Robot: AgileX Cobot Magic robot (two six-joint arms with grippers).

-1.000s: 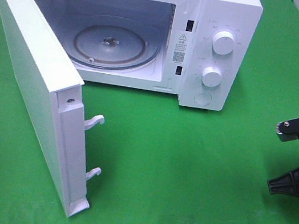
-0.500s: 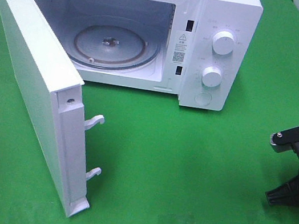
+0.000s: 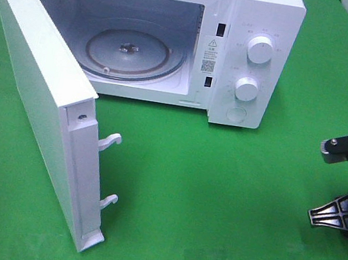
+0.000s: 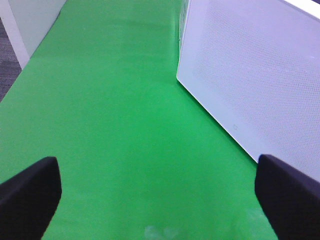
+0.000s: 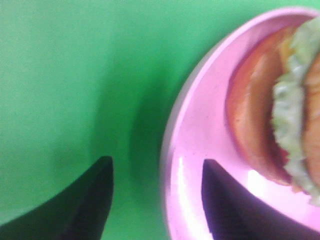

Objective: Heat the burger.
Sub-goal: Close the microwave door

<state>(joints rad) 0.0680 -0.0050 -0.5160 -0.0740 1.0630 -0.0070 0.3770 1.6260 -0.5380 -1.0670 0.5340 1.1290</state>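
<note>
From the high camera, the white microwave (image 3: 177,36) stands at the back of the green table (image 3: 217,191) with its door (image 3: 38,99) swung wide and the glass turntable (image 3: 130,55) bare inside. The right gripper (image 3: 346,184) shows at the right edge, its two black fingers apart; nothing is visible between them here. The burger and the left gripper are out of this frame.

In the left wrist view, the left gripper (image 4: 159,192) stands spread wide, its fingertips (image 4: 30,192) at the far corners of the picture, with only green cloth between them. The microwave's perforated white side (image 4: 260,85) sits near, not touching.

In the right wrist view, the right gripper (image 5: 156,197) is partly open, straddling the rim of a pink plate (image 5: 192,145): one finger (image 5: 90,200) hangs outside over the cloth, the other over the plate's inner surface. Whether either touches the rim cannot be told. The burger (image 5: 280,115) lies on the plate just beyond the inner finger, lettuce edge showing, apart from both fingers.
</note>
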